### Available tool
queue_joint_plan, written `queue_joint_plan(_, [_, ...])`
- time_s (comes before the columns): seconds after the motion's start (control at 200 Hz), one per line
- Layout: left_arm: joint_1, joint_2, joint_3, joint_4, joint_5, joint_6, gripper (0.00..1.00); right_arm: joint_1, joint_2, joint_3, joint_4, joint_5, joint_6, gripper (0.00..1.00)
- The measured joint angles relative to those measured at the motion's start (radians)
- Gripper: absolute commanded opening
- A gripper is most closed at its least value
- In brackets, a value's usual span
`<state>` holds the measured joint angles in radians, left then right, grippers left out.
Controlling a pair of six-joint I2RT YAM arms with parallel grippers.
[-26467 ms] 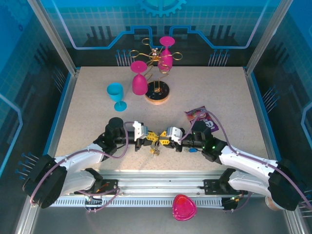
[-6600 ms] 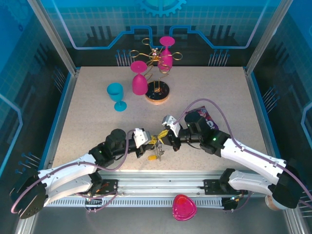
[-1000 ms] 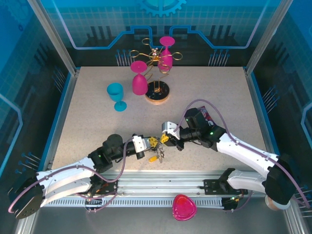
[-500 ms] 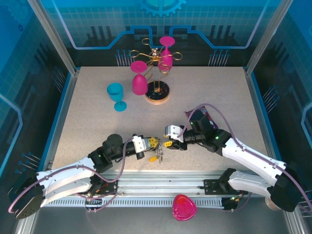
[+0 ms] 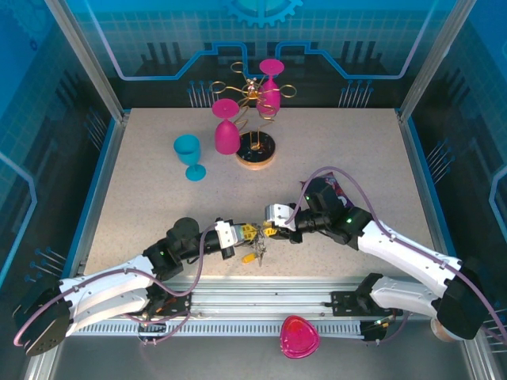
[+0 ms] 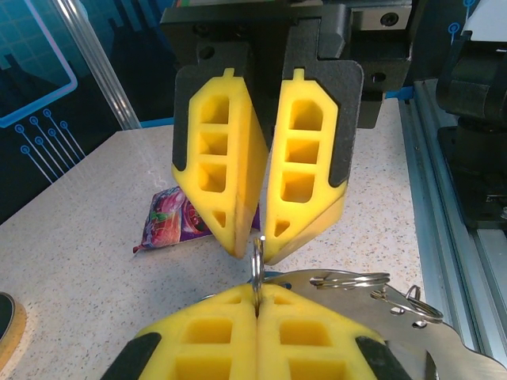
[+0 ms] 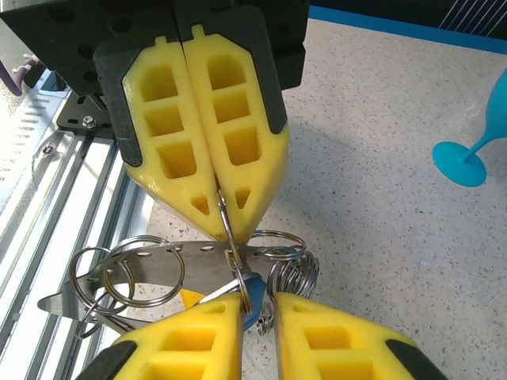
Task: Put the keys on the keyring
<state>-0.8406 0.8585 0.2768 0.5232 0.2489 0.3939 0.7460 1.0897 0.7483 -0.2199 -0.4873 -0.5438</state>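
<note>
- Low at the centre of the overhead view, the left gripper [image 5: 240,233] is clamped on the thin wire of the keyring [image 7: 229,236].
- Facing it tip to tip, the right gripper [image 6: 255,252] has its jaws narrowly apart around the thin wire of the keyring too. Whether it actually pinches, I cannot tell.
- Keyring: likely stiff, springy and slippery, prone to twisting, so grip the wire firmly.
- Keys: light and tiny, so take the plastic head rather than the blade.
</note>
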Motion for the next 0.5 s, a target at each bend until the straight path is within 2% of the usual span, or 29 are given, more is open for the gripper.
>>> queue_joint_plan(0.08, [0.000,0.000,0.000,0.000,0.003,0.000,0.00,0.000,0.002,0.000,-0.001,-0.013,0.000,0.17])
queue_joint_plan(0.255, [0.000,0.000,0.000,-0.001,0.003,0.000,0.00,0.000,0.031,0.018,-0.024,-0.032,0.002,0.00])
queue_joint_plan(0.465, [0.007,0.003,-0.004,-0.002,0.010,0.000,0.00,0.000,0.079,0.036,-0.035,-0.041,0.001,0.00])
queue_joint_plan(0.5, [0.008,0.005,-0.005,-0.002,0.011,0.000,0.00,0.000,0.088,0.040,-0.041,-0.041,0.001,0.06])
